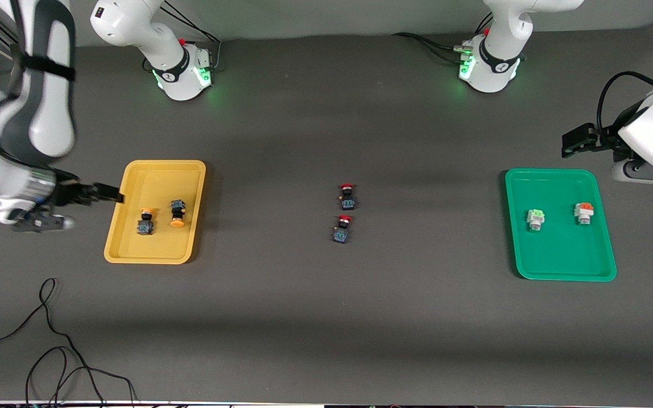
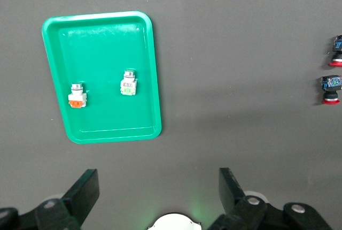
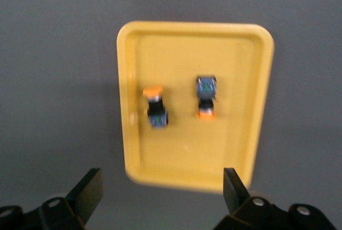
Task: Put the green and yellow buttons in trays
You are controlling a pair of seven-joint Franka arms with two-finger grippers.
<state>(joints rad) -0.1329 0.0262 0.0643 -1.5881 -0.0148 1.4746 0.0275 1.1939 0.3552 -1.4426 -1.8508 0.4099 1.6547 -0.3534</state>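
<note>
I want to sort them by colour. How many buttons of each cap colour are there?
Orange-yellow caps: 2, in the yellow tray
Red caps: 2, on the table
Pale green cap: 1, in the green tray
Orange-red cap: 1, same tray
Total: 6

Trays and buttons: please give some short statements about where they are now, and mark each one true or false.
1. Two orange-yellow capped buttons lie in the yellow tray. True.
2. The green tray holds one button only. False: it holds two silvery-white ones, a green-capped button and an orange-capped button.
3. The two red-capped buttons lie on the table between the trays. True.
4. The right tool is shut on a button. False: it is open and holds nothing, at the yellow tray's edge.
5. The left tool is open. True.
</note>
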